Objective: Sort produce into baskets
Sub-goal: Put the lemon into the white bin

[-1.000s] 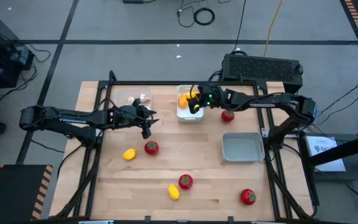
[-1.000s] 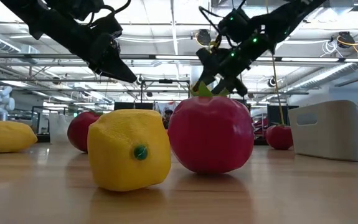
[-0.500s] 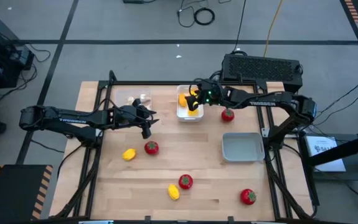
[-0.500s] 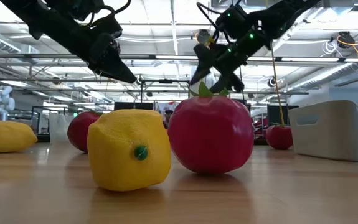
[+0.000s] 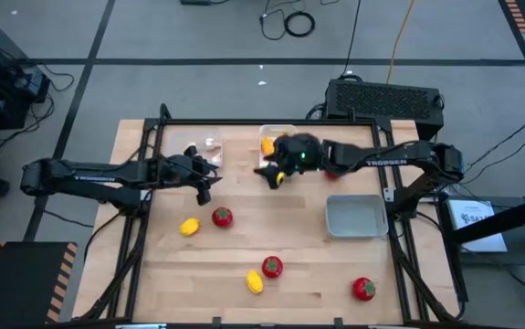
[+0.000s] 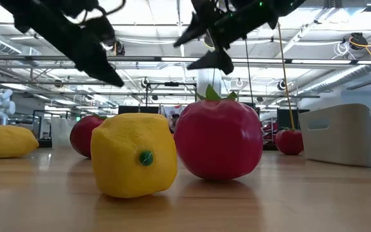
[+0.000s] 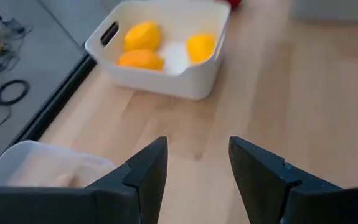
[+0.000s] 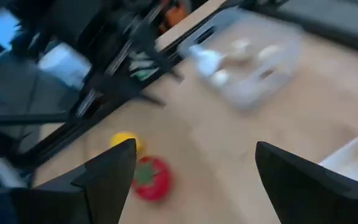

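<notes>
Bare wood between white basket (image 7: 194, 81) and left end effector (image 7: 197, 165).

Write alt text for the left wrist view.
The left gripper, fingers apart and empty, hangs over bare wood facing a white tray that holds three yellow-orange fruits. The clear tray shows at one corner.
</notes>
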